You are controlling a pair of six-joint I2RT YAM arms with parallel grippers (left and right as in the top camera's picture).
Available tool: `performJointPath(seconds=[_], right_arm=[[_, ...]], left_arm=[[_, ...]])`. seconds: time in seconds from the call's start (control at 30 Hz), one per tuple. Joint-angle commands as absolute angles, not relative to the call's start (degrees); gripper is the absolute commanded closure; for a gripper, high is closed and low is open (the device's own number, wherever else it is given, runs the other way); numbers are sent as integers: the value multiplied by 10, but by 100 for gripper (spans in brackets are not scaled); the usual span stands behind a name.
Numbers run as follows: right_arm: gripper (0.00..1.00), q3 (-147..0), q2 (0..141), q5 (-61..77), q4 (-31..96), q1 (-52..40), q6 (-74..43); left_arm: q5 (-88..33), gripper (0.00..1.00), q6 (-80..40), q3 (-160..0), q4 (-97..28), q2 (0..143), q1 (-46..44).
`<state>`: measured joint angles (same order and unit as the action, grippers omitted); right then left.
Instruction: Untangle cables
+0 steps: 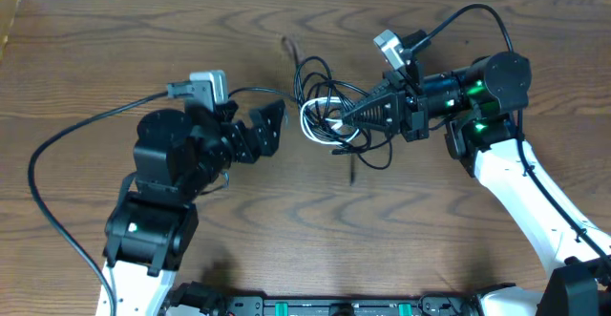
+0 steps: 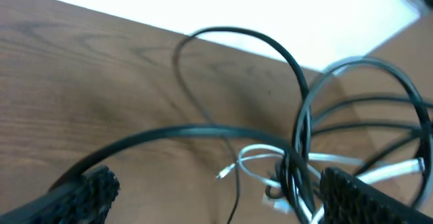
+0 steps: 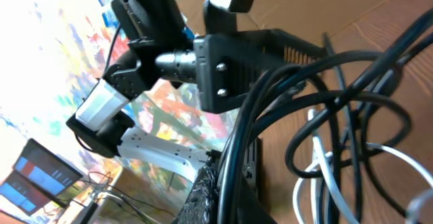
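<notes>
As seen from the overhead camera, the cables (image 1: 326, 115) hang in one tangled bundle from the right gripper, above the wooden table (image 1: 115, 39). The bundle hangs a little right of centre in the upper half of the frame, between the two arms. Black loops form the outside of the bundle, and a white cord (image 1: 315, 122) is coiled inside them. One thin black end trails down toward the middle of the frame and another reaches up toward the top edge.

Right gripper (image 1: 342, 118): it enters the bundle from the right of the frame with its fingers brought together and its tips buried in the tangle. In the right wrist view, black strands run directly across its finger (image 3: 210, 197) at the lower centre, and the white cord (image 3: 318, 176) loops at the lower right. I record it as closed on the cables, though I cannot tell which strand is pinched.

Left gripper (image 1: 270, 128): it stands just left of the bundle with its jaws spread wide, holding nothing. In the left wrist view its ribbed fingers (image 2: 95, 187) sit at the lower left and lower right of the frame. The cables (image 2: 298, 136) hang between and beyond them, crowded toward the right-hand finger. I cannot tell whether that finger touches a strand.
</notes>
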<state>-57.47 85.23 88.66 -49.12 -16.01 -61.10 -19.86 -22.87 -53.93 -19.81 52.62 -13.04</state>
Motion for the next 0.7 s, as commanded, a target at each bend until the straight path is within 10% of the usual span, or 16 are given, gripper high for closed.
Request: performJointPath(seconds=[0.0, 0.47, 0.67], right_arm=[[99, -581, 846, 895, -495, -184, -622], [99, -581, 846, 895, -495, -221, -647], [99, -581, 846, 895, -495, -221, -647]], left_arm=[[-227, 5, -265, -546, -168, 563, -125], [-453, 20, -205, -546, -40, 704, -125], [-583, 3, -124, -546, -42, 703, -107]])
